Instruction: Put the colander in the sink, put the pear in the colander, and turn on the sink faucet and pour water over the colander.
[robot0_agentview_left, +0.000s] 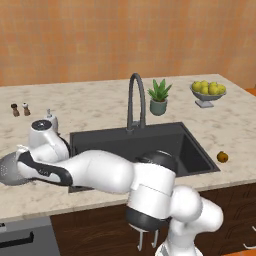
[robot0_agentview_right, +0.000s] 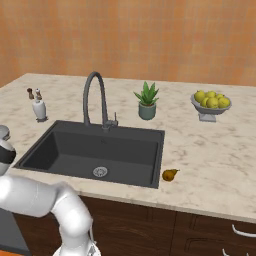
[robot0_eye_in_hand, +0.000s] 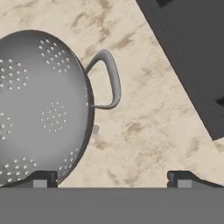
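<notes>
The silver-grey perforated colander (robot0_eye_in_hand: 43, 109) lies on the marble counter left of the sink, and one loop handle (robot0_eye_in_hand: 111, 78) points toward the basin. In the left base view the colander (robot0_agentview_left: 9, 170) peeks out behind my arm. My gripper (robot0_eye_in_hand: 112, 180) hovers above it, open, with one fingertip (robot0_eye_in_hand: 41, 179) over the colander's rim and the other over bare counter. Nothing is between the fingers. The dark sink (robot0_agentview_left: 145, 145) (robot0_agentview_right: 100, 150) holds nothing, and the gooseneck faucet (robot0_agentview_left: 135, 100) (robot0_agentview_right: 95, 95) runs no water. The small pear (robot0_agentview_left: 222, 157) (robot0_agentview_right: 170, 174) rests on the counter right of the sink.
A potted plant (robot0_agentview_left: 159, 97) and a grey pedestal fruit bowl (robot0_agentview_left: 208, 91) stand behind the sink to the right. Salt and pepper shakers (robot0_agentview_left: 20, 108) and a soap bottle (robot0_agentview_right: 39, 109) stand at the back left. The sink's corner (robot0_eye_in_hand: 188, 65) lies close beside the colander.
</notes>
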